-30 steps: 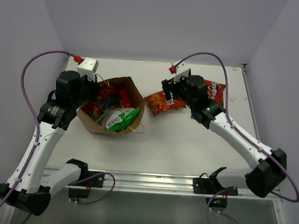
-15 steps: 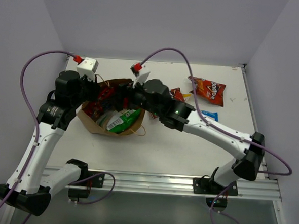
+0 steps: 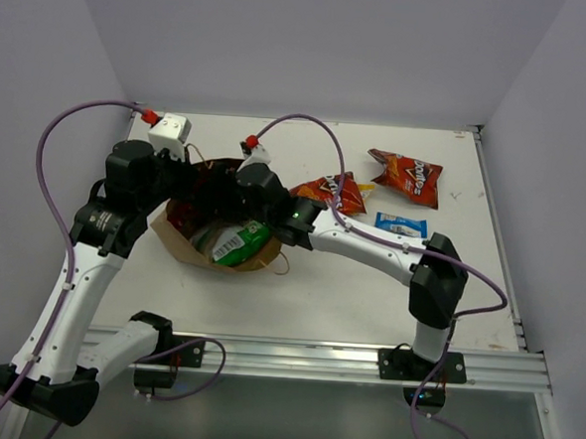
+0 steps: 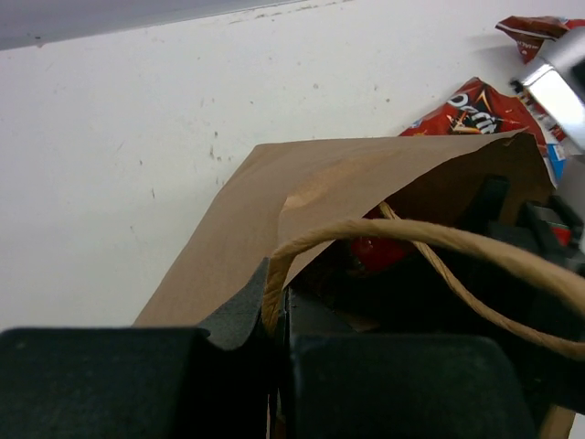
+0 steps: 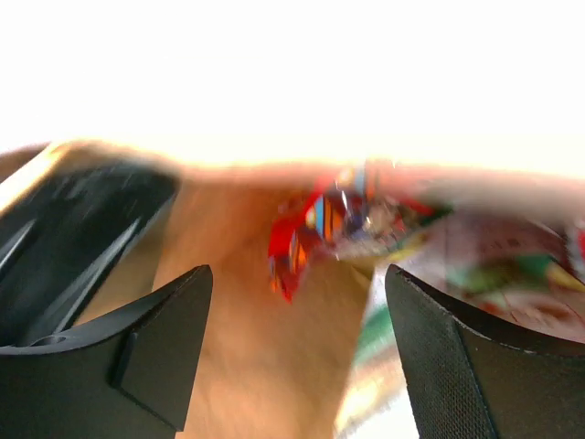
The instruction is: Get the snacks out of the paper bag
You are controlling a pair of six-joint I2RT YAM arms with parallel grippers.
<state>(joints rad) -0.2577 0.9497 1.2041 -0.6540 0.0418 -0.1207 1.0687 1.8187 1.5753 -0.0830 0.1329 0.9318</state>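
Pinching the rim of the paper bag (image 3: 177, 240) at the left of the table (image 3: 348, 293) with the left gripper (image 4: 274, 306), clamped tight. Poised in its mouth with the right gripper (image 5: 297, 302), spread and empty. Best centred over the red packet (image 5: 315, 229) before closing.

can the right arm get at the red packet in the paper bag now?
Probably yes. The left gripper pinches the paper bag at its rim, so its mouth stands open; the right gripper, jaws open, sits at that mouth with the red packet straight ahead, uncovered.
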